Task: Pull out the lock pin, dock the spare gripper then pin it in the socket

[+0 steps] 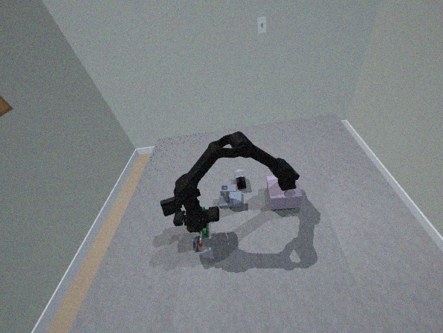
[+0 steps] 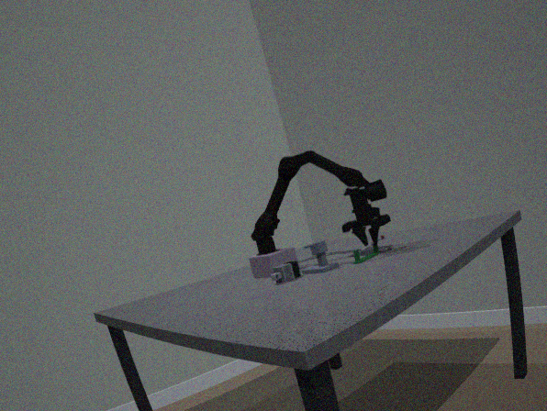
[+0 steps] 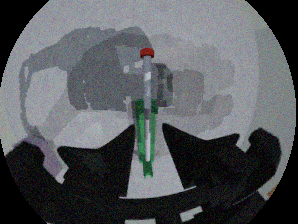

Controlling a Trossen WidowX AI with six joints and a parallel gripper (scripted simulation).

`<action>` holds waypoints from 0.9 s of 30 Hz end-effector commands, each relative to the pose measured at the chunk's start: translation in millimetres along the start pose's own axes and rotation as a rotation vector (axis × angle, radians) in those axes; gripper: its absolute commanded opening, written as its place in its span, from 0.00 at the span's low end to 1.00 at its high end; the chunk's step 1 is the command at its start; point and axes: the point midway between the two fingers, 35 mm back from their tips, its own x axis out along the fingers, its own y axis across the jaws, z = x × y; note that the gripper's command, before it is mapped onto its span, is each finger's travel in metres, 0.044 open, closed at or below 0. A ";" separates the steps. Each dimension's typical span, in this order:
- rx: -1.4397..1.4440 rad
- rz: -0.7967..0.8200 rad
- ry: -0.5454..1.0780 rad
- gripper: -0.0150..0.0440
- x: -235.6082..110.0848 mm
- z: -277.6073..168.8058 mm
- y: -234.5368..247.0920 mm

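Note:
The lock pin is a thin grey rod with a red tip. It rests on a separate green piece, out of the socket, well in front of the mount. My gripper hangs low right over the pin, partly open, with the pin running between the fingers. I see no grip on it. The grey mount with its socket stands mid-table. The spare gripper, black and white, rests just behind the mount.
The arm's pale pink base block stands to the right of the mount in the top view. The table has its edge far from the parts. Shadows of the arm fall around the pin.

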 end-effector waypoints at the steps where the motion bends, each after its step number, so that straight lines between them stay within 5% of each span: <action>1: -0.005 0.002 0.004 0.56 6.5 -1.3 1.2; 11: -0.005 0.002 0.004 0.56 16.8 -2.5 2.1; 17: -0.005 0.002 0.004 0.29 16.8 -2.5 2.1; 27: -0.004 0.002 0.003 0.25 15.4 -2.4 2.3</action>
